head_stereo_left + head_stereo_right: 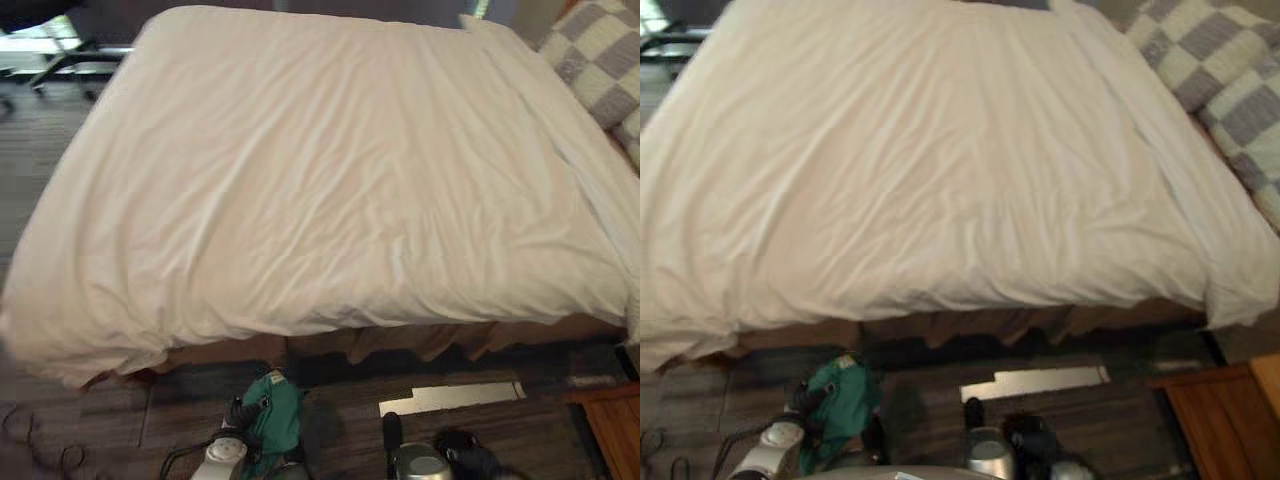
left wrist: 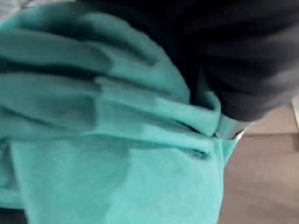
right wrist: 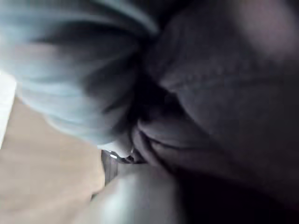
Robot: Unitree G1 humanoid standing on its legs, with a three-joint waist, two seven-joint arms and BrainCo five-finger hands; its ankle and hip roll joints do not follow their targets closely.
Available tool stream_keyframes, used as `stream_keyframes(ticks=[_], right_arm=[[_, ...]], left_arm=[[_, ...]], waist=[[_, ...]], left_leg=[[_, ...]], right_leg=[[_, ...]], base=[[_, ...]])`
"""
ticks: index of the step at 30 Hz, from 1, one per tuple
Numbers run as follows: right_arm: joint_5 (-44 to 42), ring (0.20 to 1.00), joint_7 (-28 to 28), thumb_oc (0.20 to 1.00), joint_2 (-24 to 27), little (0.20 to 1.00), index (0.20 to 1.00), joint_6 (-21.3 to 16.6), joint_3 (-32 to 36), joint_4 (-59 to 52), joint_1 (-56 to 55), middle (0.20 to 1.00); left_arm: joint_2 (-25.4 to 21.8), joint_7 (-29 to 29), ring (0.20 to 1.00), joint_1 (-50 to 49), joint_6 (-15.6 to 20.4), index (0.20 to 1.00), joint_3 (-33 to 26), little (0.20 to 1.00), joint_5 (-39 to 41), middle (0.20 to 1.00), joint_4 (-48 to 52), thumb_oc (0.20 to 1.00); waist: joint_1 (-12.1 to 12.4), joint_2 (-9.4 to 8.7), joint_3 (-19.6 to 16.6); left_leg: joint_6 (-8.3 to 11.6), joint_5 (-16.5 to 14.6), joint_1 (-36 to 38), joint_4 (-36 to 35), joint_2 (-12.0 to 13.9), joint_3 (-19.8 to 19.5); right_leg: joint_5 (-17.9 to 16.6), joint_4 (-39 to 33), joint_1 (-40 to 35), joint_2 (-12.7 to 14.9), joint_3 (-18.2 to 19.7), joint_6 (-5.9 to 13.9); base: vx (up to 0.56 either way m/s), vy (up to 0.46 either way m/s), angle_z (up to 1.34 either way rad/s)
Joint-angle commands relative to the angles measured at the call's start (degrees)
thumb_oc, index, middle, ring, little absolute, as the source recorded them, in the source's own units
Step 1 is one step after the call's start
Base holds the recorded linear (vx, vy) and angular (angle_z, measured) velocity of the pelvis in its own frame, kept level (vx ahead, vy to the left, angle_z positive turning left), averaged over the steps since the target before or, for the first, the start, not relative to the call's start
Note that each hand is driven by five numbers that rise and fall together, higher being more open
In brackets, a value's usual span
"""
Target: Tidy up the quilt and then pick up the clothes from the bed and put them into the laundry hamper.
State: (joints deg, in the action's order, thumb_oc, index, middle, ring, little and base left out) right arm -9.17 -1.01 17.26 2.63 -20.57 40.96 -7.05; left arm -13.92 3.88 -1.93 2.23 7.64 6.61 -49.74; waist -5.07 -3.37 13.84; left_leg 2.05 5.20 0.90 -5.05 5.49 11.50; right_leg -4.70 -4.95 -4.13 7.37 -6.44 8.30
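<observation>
A white quilt (image 1: 320,170) lies spread flat over the whole bed, with shallow wrinkles and its near edge hanging over the bed's long side. Low in front of the bed, my left hand (image 1: 243,412) is shut on a bunched teal garment (image 1: 275,408), which hangs above the floor. The left wrist view has the teal garment (image 2: 107,140) folded close against the hand's dark cover (image 2: 243,60). To its right, my right hand (image 1: 392,432) is shut on a dark garment (image 1: 470,462). In the right wrist view the dark garment (image 3: 219,107) is crumpled beside a grey-blue fold.
Checked grey-and-white pillows (image 1: 600,55) lie at the bed's right end. A wooden nightstand (image 1: 1215,415) stands at the lower right. A pale strip (image 1: 450,397) lies on the dark wood floor. Chair legs (image 1: 60,55) stand beyond the bed's far left corner.
</observation>
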Motion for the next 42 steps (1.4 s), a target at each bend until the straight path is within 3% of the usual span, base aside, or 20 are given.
stream_keyframes(ticks=[1, 4, 7, 11, 14, 15, 16, 18, 20, 23, 24, 29, 30, 31, 33, 35, 36, 37, 38, 42], right_arm=[[1.5, 0.2, 0.6, 0.2, -0.5, 0.2, 0.2, -5.9, 0.8, -4.4, 12.5, 0.2], [1.9, 0.2, -1.6, 0.2, 1.9, 0.2, 0.2, -6.2, 2.8, -1.3, 14.9, 0.2], [2.0, 0.2, -4.0, 0.2, 1.6, 0.2, 0.2, -5.0, 4.7, 1.0, 15.0, 0.2], [1.7, 0.2, -5.6, 0.2, 0.5, 0.2, 0.2, -4.6, 7.1, 0.6, 11.8, 0.2], [3.9, 0.2, -6.0, 0.2, -0.2, 0.2, 0.2, -3.7, 8.6, 1.4, 8.1, 0.2], [3.9, 0.2, -6.0, 0.2, -0.2, 0.2, 0.2, -3.7, 8.7, 1.4, 8.1, 0.2], [0.2, 0.2, -6.8, 0.2, -2.9, 0.2, 0.2, -3.4, 11.7, 2.5, 7.2, 0.2], [-1.1, 0.2, -7.3, 0.2, -3.7, 0.2, 0.2, -3.7, 12.4, 3.2, 7.2, 0.2], [-2.5, 0.2, -8.2, 0.2, -3.5, 0.2, 0.2, -4.1, 12.8, 4.2, 8.0, 0.2], [-3.8, 0.2, -9.9, 0.2, -2.5, 0.2, 0.2, -4.8, 15.2, 2.9, 6.9, 0.2], [10.6, 0.2, -9.6, 0.2, -0.1, 0.2, 0.2, -3.7, 9.2, -0.7, 2.7, 0.2], [10.3, 0.2, -10.3, 0.2, 1.3, 0.2, 0.2, -4.1, 9.4, -2.6, 4.8, 0.2], [9.0, 0.2, -10.5, 0.2, 2.2, 0.2, 0.2, -4.7, 9.5, -3.8, 5.5, 0.2], [9.0, 0.2, -10.5, 0.2, 2.3, 0.2, 0.2, -4.8, 9.5, -3.8, 5.5, 0.2], [9.2, 0.2, -10.8, 0.2, 4.0, 0.2, 0.2, -4.2, 9.5, -5.1, 5.8, 0.2], [9.3, 0.2, -10.4, 0.2, 3.9, 0.2, 0.2, -3.7, 9.2, -6.1, 5.4, 0.2], [9.6, 0.2, -9.8, 0.2, 3.7, 0.2, 0.2, -3.9, 8.7, -6.5, 5.4, 0.2], [9.6, 0.2, -9.8, 0.2, 3.7, 0.2, 0.2, -3.9, 8.7, -6.5, 5.3, 0.2], [10.2, 0.2, -9.7, 0.2, 3.4, 0.2, 0.2, -3.9, 8.5, -6.0, 5.9, 0.2], [11.4, 0.2, -9.0, 0.2, 1.8, 0.2, 0.2, -4.1, 7.4, -3.9, 7.8, 0.2]], left_arm=[[-0.9, 2.6, 0.2, 1.3, 2.9, 0.2, 1.9, 0.2, 3.0, 0.2, 4.6, 0.2], [-0.5, 3.2, 0.2, 2.0, 3.1, 0.2, 2.2, 0.2, 2.7, 0.2, 5.8, 0.2], [-0.5, 4.2, 0.2, 2.3, 1.9, 0.2, 0.2, 0.2, 3.4, 0.2, 4.7, 0.2], [-0.9, 6.6, 0.2, 2.1, 1.0, 0.2, -1.9, 0.2, 0.3, 0.2, 2.1, 0.2], [-0.3, 7.6, 0.2, 0.0, -0.4, 0.2, -1.6, 0.2, -3.4, 0.2, 0.8, 0.2], [-0.3, 7.6, 0.2, 0.0, -0.4, 0.2, -1.5, 0.2, -3.4, 0.2, 0.8, 0.2], [-0.4, 8.1, 0.2, 0.6, -1.1, 0.2, -1.5, 0.2, -2.8, 0.2, 1.0, 0.2], [-0.8, 8.7, 0.2, 0.7, -1.3, 0.2, -1.2, 0.2, -3.0, 0.2, 1.5, 0.2], [-1.6, 9.9, 0.2, 2.7, -1.1, 0.2, -0.2, 0.2, -3.3, 0.2, 2.0, 0.2], [-1.0, 9.4, 0.2, 3.9, -0.4, 0.2, 0.7, 0.2, -2.4, 0.2, 3.9, 0.2], [-1.2, 5.9, 0.2, -2.2, 1.1, 0.2, 1.2, 0.2, -1.2, 0.2, 8.9, 0.2], [-2.3, 6.0, 0.2, -0.4, 1.2, 0.2, 1.6, 0.2, -1.6, 0.2, 9.7, 0.2], [-2.7, 6.5, 0.2, 1.1, 1.4, 0.2, 2.1, 0.2, -1.0, 0.2, 10.4, 0.2], [-2.7, 6.5, 0.2, 1.1, 1.4, 0.2, 2.1, 0.2, -1.0, 0.2, 10.4, 0.2], [-2.3, 7.3, 0.2, 1.8, 1.1, 0.2, 2.1, 0.2, 0.5, 0.2, 11.3, 0.2], [-2.2, 8.1, 0.2, 1.8, 1.0, 0.2, 1.9, 0.2, 0.7, 0.2, 11.7, 0.2], [-2.0, 7.8, 0.2, 0.5, 0.7, 0.2, 1.0, 0.2, 0.0, 0.2, 12.2, 0.2], [-2.0, 7.8, 0.2, 0.4, 0.6, 0.2, 1.0, 0.2, 0.0, 0.2, 12.2, 0.2], [-2.4, 7.3, 0.2, -0.4, 0.5, 0.2, 0.5, 0.2, -0.8, 0.2, 12.9, 0.2], [-3.8, 6.7, 0.2, -1.3, -0.5, 0.2, -0.8, 0.2, -1.5, 0.2, 12.3, 0.2]], waist=[[4.8, 2.54, 0.1], [8.5, 4.62, 1.3], [8.7, 4.24, 0.9], [9.5, 2.87, -1.3], [9.9, 2.55, -3.7], [9.7, 2.4, -3.7], [9.7, 1.82, -1.4], [9.3, 1.27, -0.1], [7.9, 1.13, 2.0], [6.6, 2.16, 2.7], [11.6, 3.18, -3.2], [11.8, 2.93, -1.1], [12.3, 3.24, 0.8], [12.2, 3.39, 0.7], [13.2, 3.2, 3.1], [13.5, 2.51, 2.8], [14.5, 2.06, 1.9], [14.5, 1.78, 1.8], [15.6, 2.32, 0.9], [17.6, -0.62, -0.1]], left_leg=[[3.59, -4.4, 0.0, 2.8, 2.5, 0.6], [5.72, -3.2, -6.6, 8.5, 2.8, -0.8], [5.74, -5.2, -6.0, 15.3, 9.0, 14.4], [5.43, -5.8, -1.7, 18.2, 13.0, 20.4], [5.47, -6.7, 1.1, 12.9, 9.6, 18.7], [5.3, -6.6, 1.1, 12.6, 9.2, 18.5], [2.78, -8.1, 0.6, 8.9, 5.5, 14.5], [1.74, -8.5, 1.0, 7.6, 4.0, 13.2], [1.34, -7.9, 1.1, 6.0, 4.0, 9.7], [1.49, -6.8, 0.3, 3.7, 2.4, 3.1], [2.25, -4.3, 6.7, 0.1, -0.2, 3.0], [3.53, -6.2, 2.4, 10.2, 1.4, 3.1], [5.12, -2.5, -4.5, 23.9, 4.2, 2.6], [5.19, -2.7, -5.0, 24.5, 4.5, 2.3], [6.22, 2.1, -11.3, 35.7, 8.0, 3.0], [6.3, -1.3, -13.5, 34.2, 8.6, 4.8], [4.91, -3.8, -15.1, 24.8, 6.9, 7.8], [4.73, -3.6, -14.6, 24.0, 6.4, 8.1], [5.25, -0.3, -16.4, 13.6, 7.1, 11.2], [3.37, 0.9, -16.9, 10.4, 5.8, 13.6]], right_leg=[[6.8, 4.8, 4.2, 1.8, -1.0, 1.85], [7.8, 2.4, 0.8, 4.5, -11.5, 1.58], [8.7, 2.8, -2.0, 6.5, -21.2, 0.75], [7.6, 5.2, -3.9, 9.5, -32.0, -0.27], [6.0, 9.7, -4.6, 11.8, -36.4, 1.04], [5.9, 9.8, -4.6, 12.1, -36.7, 1.23], [1.4, 22.9, -0.5, 18.3, -36.0, 4.24], [0.2, 27.9, 2.4, 19.9, -32.6, 5.31], [4.9, 29.2, 8.2, 13.9, -21.3, 4.92], [8.9, 17.6, 9.9, 7.4, -11.5, 3.43], [10.9, 4.2, -5.9, 0.2, -16.1, 0.53], [12.0, 4.3, -5.3, -0.1, -16.2, -0.98], [12.7, 2.7, -6.3, -1.6, -16.1, -3.32], [12.7, 2.7, -6.1, -1.9, -16.2, -3.4], [13.7, 0.5, -9.0, -3.2, -18.2, -5.37], [16.7, -0.1, -11.1, -3.5, -17.8, -4.55], [18.1, -0.1, -12.2, -3.2, -18.1, -3.22], [18.0, -0.1, -12.2, -2.8, -18.0, -3.06], [19.5, -0.1, -13.8, -3.3, -18.9, -1.8], [20.8, 3.4, -15.7, -3.8, -18.7, -1.02]], base=[[-0.11, -0.103, 0.73], [-0.21, -0.11, 1.15], [-0.19, -0.035, 2.59], [-0.16, 0.115, 1.95], [0.07, 0.296, 2.53], [0.11, 0.46, 1.75], [0.05, 0.329, 1.25], [0.0, 0.237, 1.76], [-0.03, 0.057, 1.36], [0.07, -0.106, 1.56], [0.04, -0.047, 0.75], [0.08, -0.115, 0.03], [0.09, -0.189, 0.19], [0.24, -0.31, -0.31], [0.28, -0.179, -0.48], [0.43, 0.046, 0.07], [0.33, 0.133, -0.17], [0.66, 0.275, -0.53], [0.36, 0.152, -0.33], [0.56, 0.179, -0.29]])
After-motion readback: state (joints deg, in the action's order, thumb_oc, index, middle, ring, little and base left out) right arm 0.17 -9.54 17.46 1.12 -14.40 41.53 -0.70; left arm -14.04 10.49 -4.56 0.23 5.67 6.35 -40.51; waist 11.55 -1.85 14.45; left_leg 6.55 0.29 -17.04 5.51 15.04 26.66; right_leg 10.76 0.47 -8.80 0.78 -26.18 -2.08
